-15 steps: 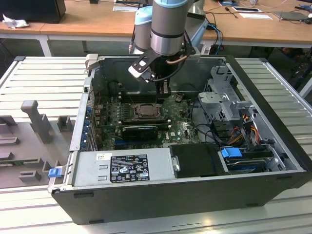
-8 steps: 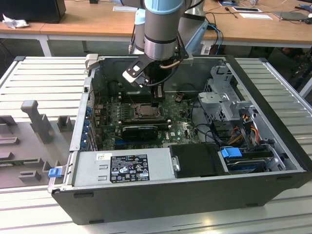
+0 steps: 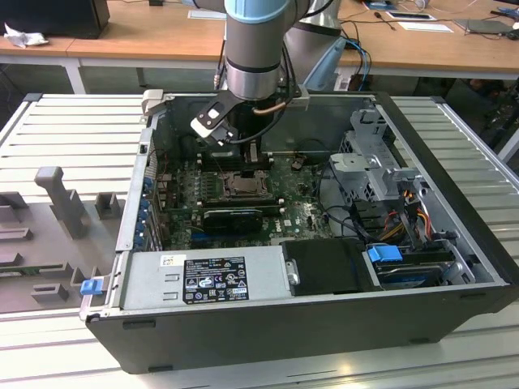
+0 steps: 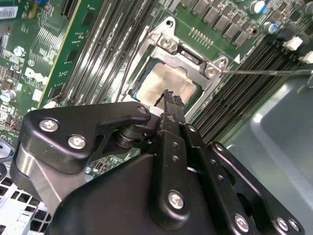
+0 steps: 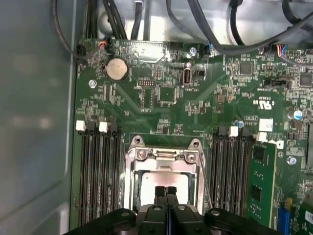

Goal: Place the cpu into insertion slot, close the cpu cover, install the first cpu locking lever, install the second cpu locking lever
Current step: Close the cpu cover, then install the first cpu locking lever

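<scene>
One ribbed grey metal counter (image 3: 462,154) carries one open black case (image 3: 268,324), and a wooden counter (image 3: 146,36) crosses the room behind it. One arm (image 3: 253,49) reaches down into the case over one green board (image 5: 195,98). Two banks of long black memory slots (image 5: 100,171) flank one socket (image 3: 241,185), one bank on each side.

One silvery cover (image 5: 133,181) lies flat on the socket, and the one cpu (image 5: 149,183) sits inside it, showing through the cover's square window. The cpu lies level with its pale face up. It is square, so it has no long axis, and its edges run in line with the memory slots.

In both wrist views the one hand (image 5: 165,190) (image 4: 169,95) is pressed together with nothing between its two fingers, its tips over the cpu's face. Whether they touch it cannot be told.

One thin wire lever (image 4: 264,72) starts at a corner of the socket and crosses over one memory bank.
</scene>
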### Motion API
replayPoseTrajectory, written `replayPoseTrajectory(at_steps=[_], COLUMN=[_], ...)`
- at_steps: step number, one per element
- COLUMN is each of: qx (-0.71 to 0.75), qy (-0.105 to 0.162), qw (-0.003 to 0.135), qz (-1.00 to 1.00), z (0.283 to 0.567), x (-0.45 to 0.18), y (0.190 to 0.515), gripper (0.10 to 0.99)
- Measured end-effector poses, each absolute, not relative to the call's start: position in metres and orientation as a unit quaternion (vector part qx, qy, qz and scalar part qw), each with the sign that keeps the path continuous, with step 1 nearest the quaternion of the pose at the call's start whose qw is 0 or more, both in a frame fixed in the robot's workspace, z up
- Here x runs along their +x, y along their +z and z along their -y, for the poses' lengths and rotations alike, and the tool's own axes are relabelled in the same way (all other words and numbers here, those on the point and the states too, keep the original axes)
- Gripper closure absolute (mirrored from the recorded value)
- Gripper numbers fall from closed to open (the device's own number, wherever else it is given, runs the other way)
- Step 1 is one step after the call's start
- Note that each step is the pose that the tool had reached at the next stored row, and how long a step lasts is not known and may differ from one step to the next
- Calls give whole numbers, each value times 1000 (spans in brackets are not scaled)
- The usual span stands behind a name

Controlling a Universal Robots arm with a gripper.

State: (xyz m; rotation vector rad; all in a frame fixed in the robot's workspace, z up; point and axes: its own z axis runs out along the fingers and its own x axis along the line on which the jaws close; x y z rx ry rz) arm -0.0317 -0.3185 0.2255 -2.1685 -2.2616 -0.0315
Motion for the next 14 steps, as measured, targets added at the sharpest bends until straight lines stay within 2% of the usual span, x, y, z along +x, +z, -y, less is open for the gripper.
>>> replayPoseTrajectory(at_steps=[6, 14], qx=[-692, -692], qy=[-10, -10], qw=[4, 4], qz=[722, 722], z=[318, 318], x=[-36, -36], y=[228, 250], gripper=[980, 980])
